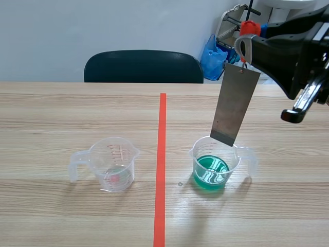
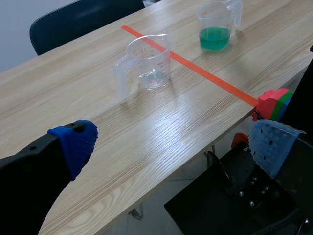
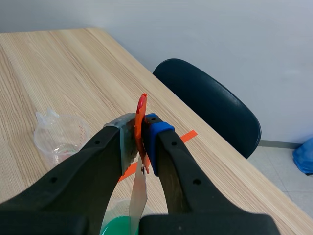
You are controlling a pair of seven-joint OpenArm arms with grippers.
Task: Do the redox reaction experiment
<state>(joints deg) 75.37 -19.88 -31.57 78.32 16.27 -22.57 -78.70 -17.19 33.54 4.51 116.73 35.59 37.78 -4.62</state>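
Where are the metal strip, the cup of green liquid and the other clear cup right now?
metal strip (image 1: 234,104): scene view, middle of its flat face.
cup of green liquid (image 1: 211,175): scene view, front wall over the liquid.
clear cup (image 1: 114,164): scene view, front wall below the rim.

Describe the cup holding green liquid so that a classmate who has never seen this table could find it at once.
On the wooden table, find the red tape line down the middle. The cup stands on the robot's right of it, under the hanging metal strip. Unlike the matching clear cup across the line, it holds green liquid.
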